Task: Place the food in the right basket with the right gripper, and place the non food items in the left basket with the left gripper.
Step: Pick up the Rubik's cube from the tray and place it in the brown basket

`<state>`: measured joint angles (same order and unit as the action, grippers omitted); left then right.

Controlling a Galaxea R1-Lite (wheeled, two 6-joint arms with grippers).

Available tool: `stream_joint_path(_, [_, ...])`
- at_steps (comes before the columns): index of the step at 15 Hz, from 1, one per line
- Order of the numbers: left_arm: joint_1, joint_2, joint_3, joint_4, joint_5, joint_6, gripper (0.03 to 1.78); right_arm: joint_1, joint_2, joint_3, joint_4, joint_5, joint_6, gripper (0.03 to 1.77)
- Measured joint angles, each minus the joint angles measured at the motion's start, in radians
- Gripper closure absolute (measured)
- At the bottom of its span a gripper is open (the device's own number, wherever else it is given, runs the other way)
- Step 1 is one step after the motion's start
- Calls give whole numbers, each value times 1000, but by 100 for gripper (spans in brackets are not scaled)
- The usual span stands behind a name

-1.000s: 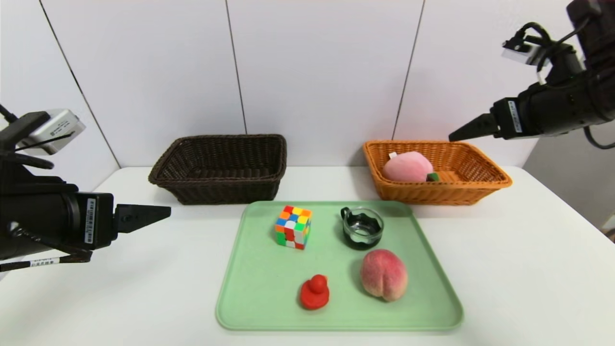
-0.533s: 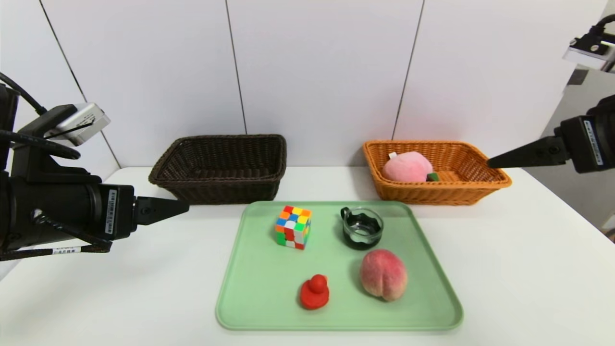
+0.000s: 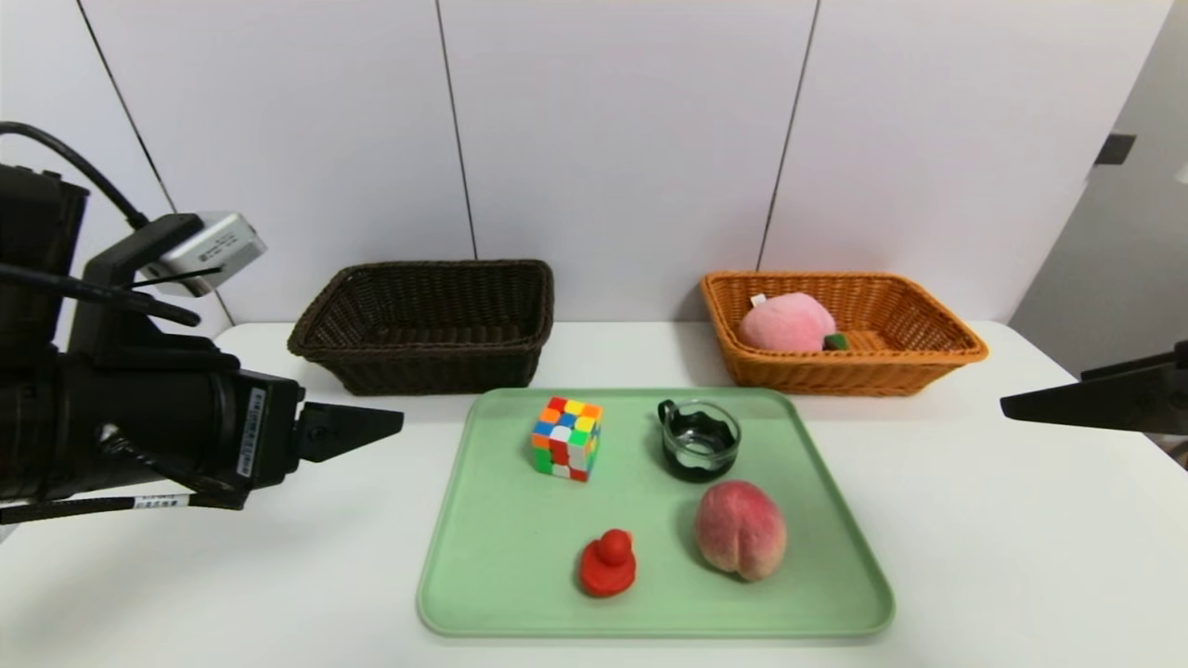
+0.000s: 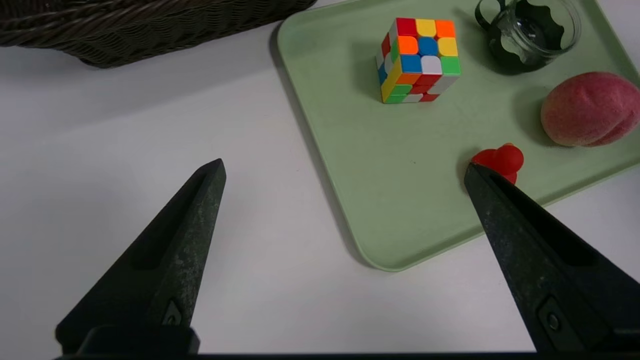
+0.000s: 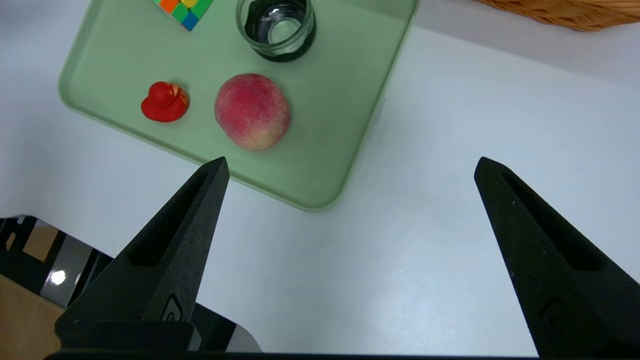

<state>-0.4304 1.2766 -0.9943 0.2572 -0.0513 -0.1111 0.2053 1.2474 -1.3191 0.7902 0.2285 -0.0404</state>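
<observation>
Since the earlier frame your right gripper (image 3: 1007, 405) has pulled back from over the orange wicker basket (image 3: 937, 357) to the table's right edge, tapered black fingers spread, empty. Your left gripper (image 4: 344, 170) hovers left of the smooth green tray (image 3: 483, 566), jaws wide. On the tray: fuzzy round peach (image 3: 741, 530), glossy red duck (image 3: 608, 563), colour cube (image 3: 566, 437), glass cup (image 3: 699, 439). A pink plush peach (image 3: 787, 323) lies in the orange basket; the dark woven basket (image 3: 427, 320) stands far left.
</observation>
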Motion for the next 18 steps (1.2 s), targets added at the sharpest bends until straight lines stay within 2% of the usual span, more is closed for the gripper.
stream_joint_path(3, [-30,84,-94,3,-13,143,12,0,-16,9,0,34,3,11])
stream_joint_path(5, [-46,155,-190,14,-49,204,12,0,-20,17,0,46,3,10])
stream_joint_path(9, [-83,292,-379,114,-117,287,12,0,-23,36,-1,57,4,10])
stream_joint_path(11, [-108,362,-467,166,-124,308,12,0,-26,49,-3,60,4,10])
stream_joint_path(15, [-132,498,-623,215,-125,384,12,0,-35,66,-8,105,4,10])
stream_joint_path(18, [-136,589,-739,294,-127,491,12,0,-36,76,-10,110,4,10])
